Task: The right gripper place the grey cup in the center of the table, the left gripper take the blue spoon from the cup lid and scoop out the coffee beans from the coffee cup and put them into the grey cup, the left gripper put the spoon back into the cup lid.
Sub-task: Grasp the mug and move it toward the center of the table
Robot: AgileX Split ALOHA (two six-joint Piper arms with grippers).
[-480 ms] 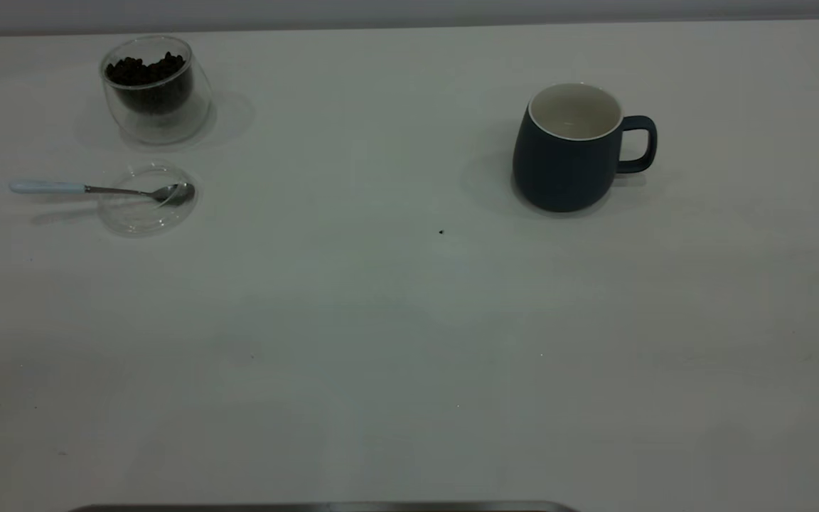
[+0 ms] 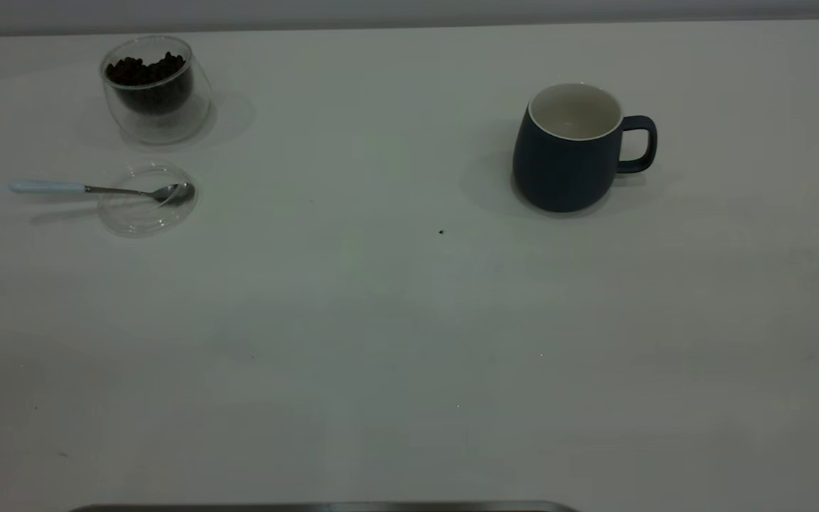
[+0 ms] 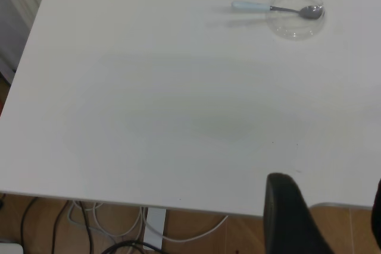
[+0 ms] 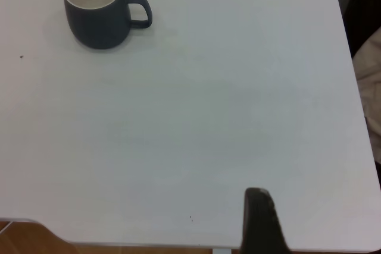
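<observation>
Blue spoon [image 2: 97,189] on cup lid [image 2: 146,206] (untouched).

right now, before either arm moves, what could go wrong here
The grey cup stands right of centre with its handle turned outward; a poor grasp by the right gripper could tip it. The blue spoon lies with only its bowl on the cup lid, so lifting the handle may drag the light lid. The coffee beans in the coffee cup sit high, so scooping may spill some.
</observation>
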